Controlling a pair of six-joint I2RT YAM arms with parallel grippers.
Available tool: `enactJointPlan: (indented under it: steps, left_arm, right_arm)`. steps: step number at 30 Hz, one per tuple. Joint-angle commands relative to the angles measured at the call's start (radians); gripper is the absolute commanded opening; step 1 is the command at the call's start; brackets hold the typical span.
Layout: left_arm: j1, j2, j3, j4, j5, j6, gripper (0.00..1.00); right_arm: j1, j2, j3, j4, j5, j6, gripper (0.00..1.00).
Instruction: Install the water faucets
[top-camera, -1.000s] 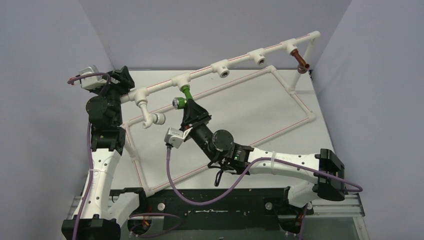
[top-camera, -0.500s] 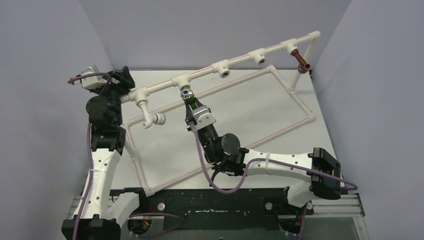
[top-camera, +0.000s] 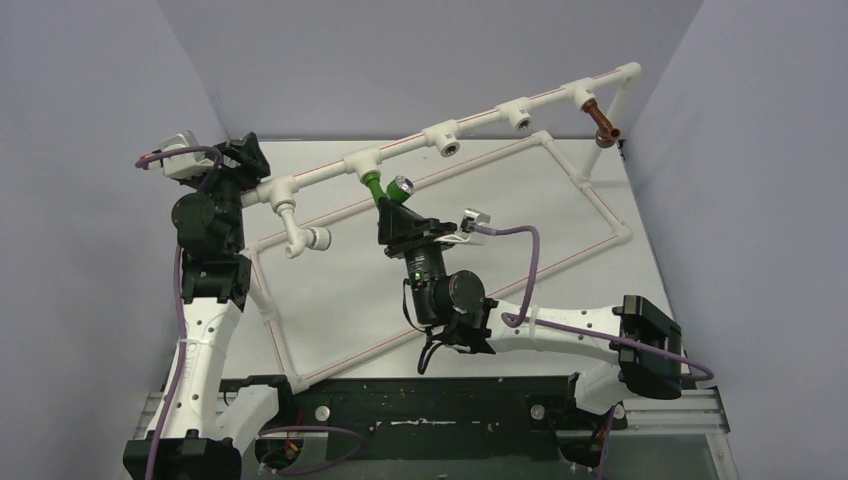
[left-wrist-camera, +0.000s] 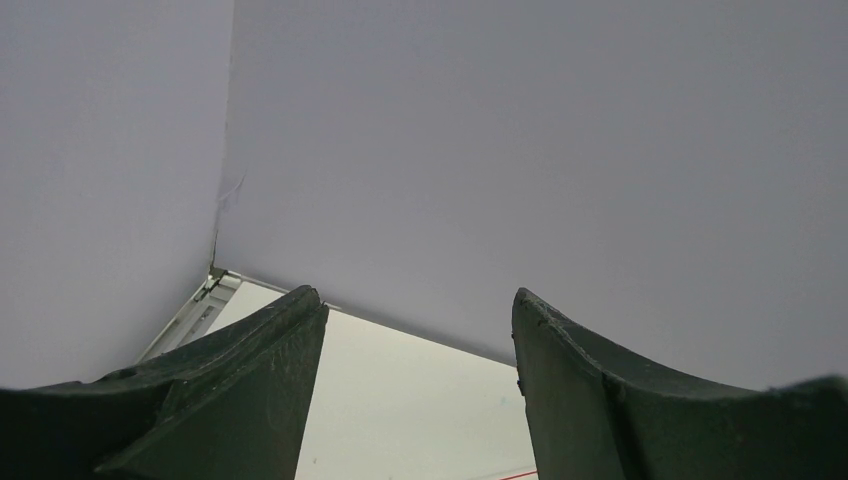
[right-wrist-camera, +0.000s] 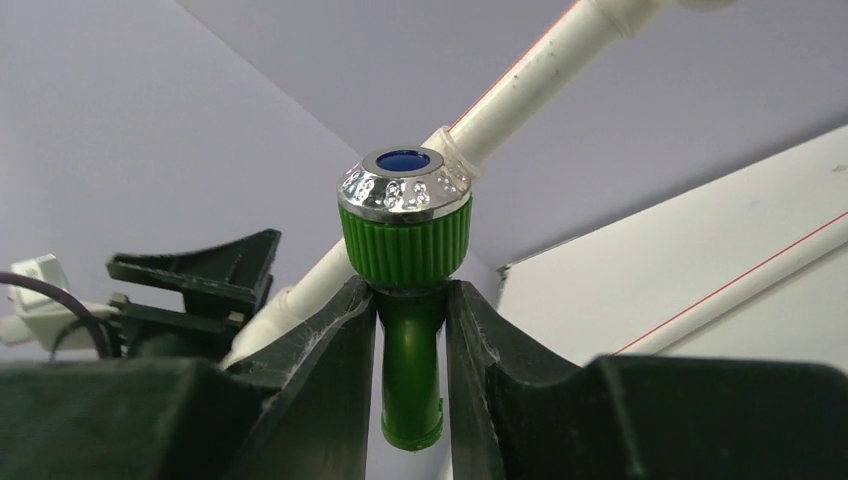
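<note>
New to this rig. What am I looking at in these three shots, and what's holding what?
A left arm and a right arm are bolted at the near edge of a table. The wide shot comes from a fixed camera above and behind them, the other two from wrist cameras. On it stands a pipe frame, with a reddish-brown faucet on its rightmost tee. The right end effector is shut on the green faucet, under another tee. The left end effector is open and empty.

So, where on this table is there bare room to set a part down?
Most room: bare table inside the pipe frame, right half, between its far pipe and the right arm. A smaller patch inside the frame's left half, near the left arm. Crowded: around the green faucet, where the right end effector grips it.
</note>
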Motion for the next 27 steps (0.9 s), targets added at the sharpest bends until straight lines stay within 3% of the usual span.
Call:
enactJointPlan:
  steps: [1,6,15,24,27]
  left_arm:
    - [0.022,0.062,-0.104,-0.337,0.011,0.001,0.66]
    - [0.022,0.060,-0.105,-0.335,0.012,0.000,0.66]
    - [0.023,0.061,-0.106,-0.334,0.012,-0.001,0.66]
    - [0.022,0.062,-0.105,-0.335,0.009,0.000,0.66]
    - [0.022,0.062,-0.104,-0.337,0.006,0.001,0.66]
  right_arm:
    - [0.004,-0.040,-0.034,-0.027,0.044,0.437,0.00]
    - [0.008,-0.061,-0.059,-0.086,0.033,0.717,0.00]
    - [-0.004,-0.138,-0.018,-0.399,-0.035,1.193,0.00]
    - [-0.002,-0.150,0.003,-0.491,-0.101,1.327,0.00]
    - [-0.003,-0.162,-0.012,-0.497,-0.103,1.309,0.17]
